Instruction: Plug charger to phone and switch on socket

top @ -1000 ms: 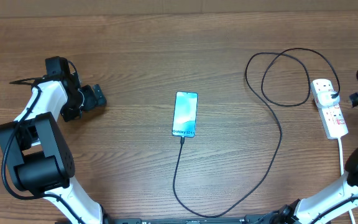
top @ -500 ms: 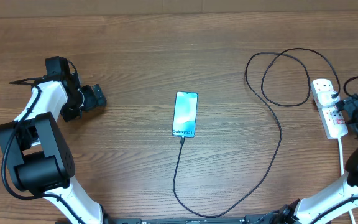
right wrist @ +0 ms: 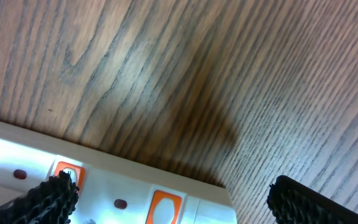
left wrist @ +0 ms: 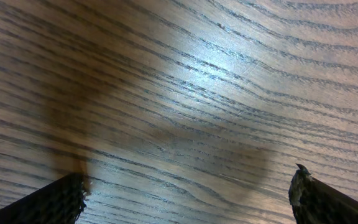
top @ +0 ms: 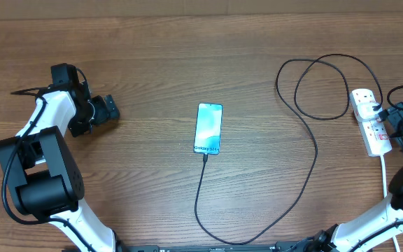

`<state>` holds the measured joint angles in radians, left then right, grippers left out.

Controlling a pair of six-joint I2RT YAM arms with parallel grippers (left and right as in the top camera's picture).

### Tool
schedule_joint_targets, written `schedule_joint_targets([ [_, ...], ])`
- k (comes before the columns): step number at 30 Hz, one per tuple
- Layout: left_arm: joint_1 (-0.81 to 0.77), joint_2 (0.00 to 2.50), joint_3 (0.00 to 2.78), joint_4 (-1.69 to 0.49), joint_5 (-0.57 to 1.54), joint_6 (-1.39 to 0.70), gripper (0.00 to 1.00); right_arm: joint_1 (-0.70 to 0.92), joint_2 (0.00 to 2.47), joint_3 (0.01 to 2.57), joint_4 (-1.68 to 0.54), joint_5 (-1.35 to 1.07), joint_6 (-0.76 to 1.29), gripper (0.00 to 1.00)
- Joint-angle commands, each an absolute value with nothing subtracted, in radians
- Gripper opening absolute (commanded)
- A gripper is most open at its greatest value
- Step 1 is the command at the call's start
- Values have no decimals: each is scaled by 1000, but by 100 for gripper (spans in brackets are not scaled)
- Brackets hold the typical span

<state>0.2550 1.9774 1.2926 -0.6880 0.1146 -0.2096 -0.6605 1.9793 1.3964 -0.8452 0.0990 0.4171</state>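
From my remote seat, the wooden table (top: 152,56) carries the socket (top: 371,120) at its right edge and the phone (top: 208,128) at centre. The charger (top: 313,147) loops between them and meets the phone's lower end, though I cannot confirm it is seated. My right gripper (top: 390,122) hangs over the socket, spread wide and empty. My left gripper (top: 109,110) is also spread and empty, far left over bare wood.

I judge that wide fingers could miss the small red switch (right wrist: 165,206), or shove the strip and tug the cable loose. Only the right wrist view shows the switches up close, and only overhead shows the phone.
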Motion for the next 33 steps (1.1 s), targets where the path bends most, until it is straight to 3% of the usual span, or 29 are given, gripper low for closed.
schedule_joint_targets([
  [1, 260, 2008, 1271, -694, 101, -210, 99, -663, 1949, 1381, -843, 75, 410, 100],
  [33, 260, 2008, 1271, -694, 101, -210, 99, -663, 1949, 1381, -815, 65, 410, 100],
])
